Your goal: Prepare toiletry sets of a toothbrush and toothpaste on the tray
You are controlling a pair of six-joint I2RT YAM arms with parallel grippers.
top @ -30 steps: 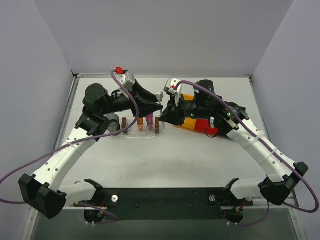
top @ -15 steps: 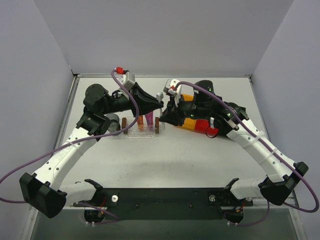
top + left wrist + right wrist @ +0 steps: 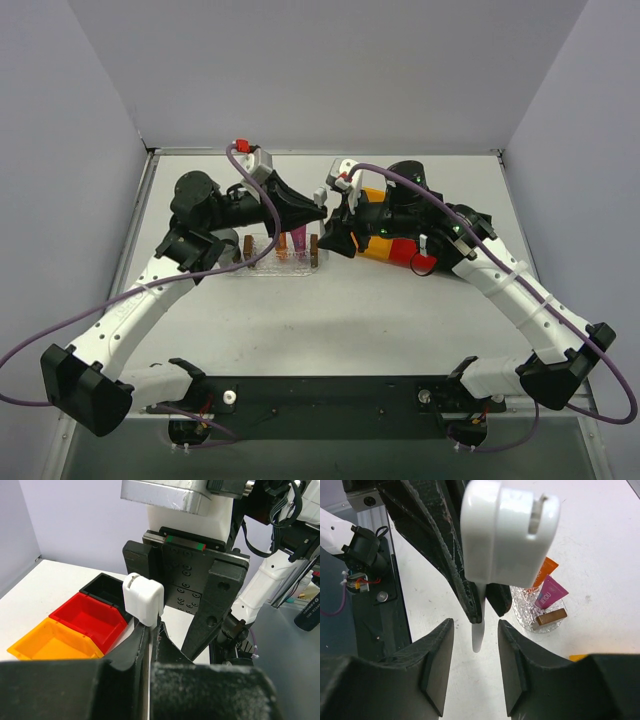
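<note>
The white toothbrush (image 3: 478, 630) hangs in mid-air with my left gripper (image 3: 479, 611) shut on it; its handle tip pokes out below the black fingers. My right gripper (image 3: 475, 655) stands open, a finger on either side of that tip and apart from it. In the left wrist view the toothbrush (image 3: 147, 680) shows as a chunky white block just above the left gripper's (image 3: 152, 632) fingers. From above, the left gripper (image 3: 320, 212) and the right gripper (image 3: 328, 224) meet tip to tip just right of the tray (image 3: 266, 268). An orange toothpaste (image 3: 282, 243) and a pink toothpaste (image 3: 298, 240) stand in the tray.
An orange bin (image 3: 50, 642), a red bin (image 3: 90, 620) and a black bin (image 3: 107, 587) sit in a row under the right arm. A wooden end block (image 3: 550, 616) of the tray lies close below the grippers. Grey walls enclose the table.
My left gripper has closed onto the toothbrush. My right gripper, shut on it before, has opened and let go. Both arms have stayed almost in place.
</note>
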